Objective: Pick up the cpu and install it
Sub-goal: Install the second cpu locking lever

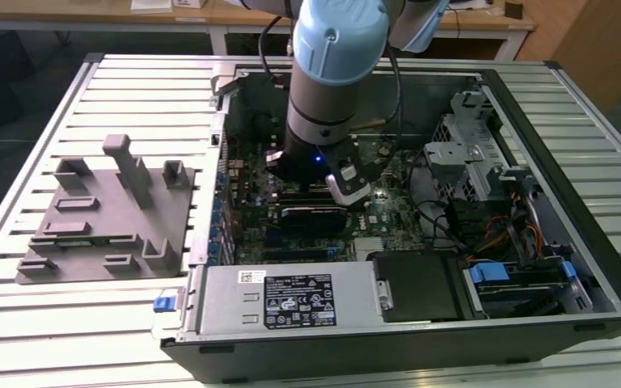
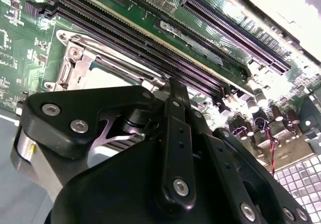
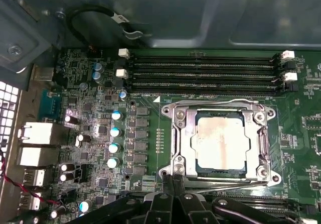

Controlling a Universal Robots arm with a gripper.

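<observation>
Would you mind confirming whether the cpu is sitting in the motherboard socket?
Yes, in the first wrist view the cpu lies inside the socket's metal frame.

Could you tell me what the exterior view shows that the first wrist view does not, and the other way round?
Only the exterior view takes in the grey fixture on the slatted table, the open computer case and the arm reaching into it. Only the first wrist view shows the cpu lying in its metal-framed socket, beside the memory slots. Both show the green motherboard and the gripper.
</observation>
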